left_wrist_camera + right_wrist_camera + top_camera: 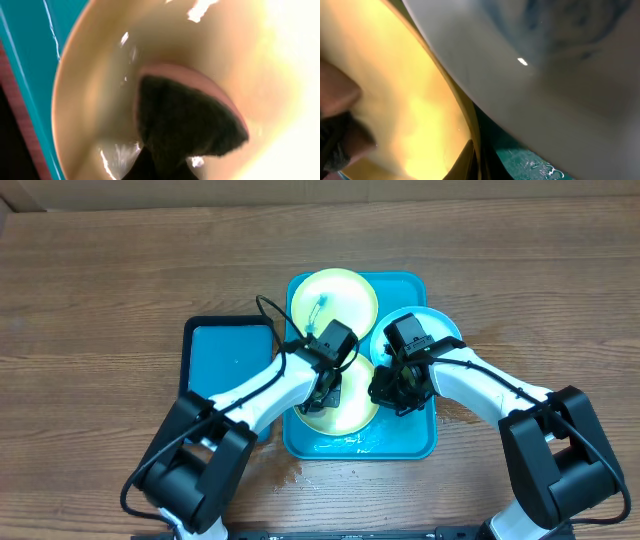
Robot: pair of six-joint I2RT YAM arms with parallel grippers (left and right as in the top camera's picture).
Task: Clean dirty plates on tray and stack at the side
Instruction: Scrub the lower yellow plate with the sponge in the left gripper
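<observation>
While my left gripper squeezes the sponge against the yellow plate, bottom-centre on the tray, my right gripper has closed on its rim; hard scrubbing could skid it into the blue plate

Near yellow-green plate half-covered

Bench: brown wood, grain running side to side; a few dark, wet-looking marks at its near side. Small blue tray, black rim, narrow, lies flat on the bench left of centre. Sponge: dark scouring face with a pink backing layer; its pink edge shows at far left of the right wrist view.
</observation>
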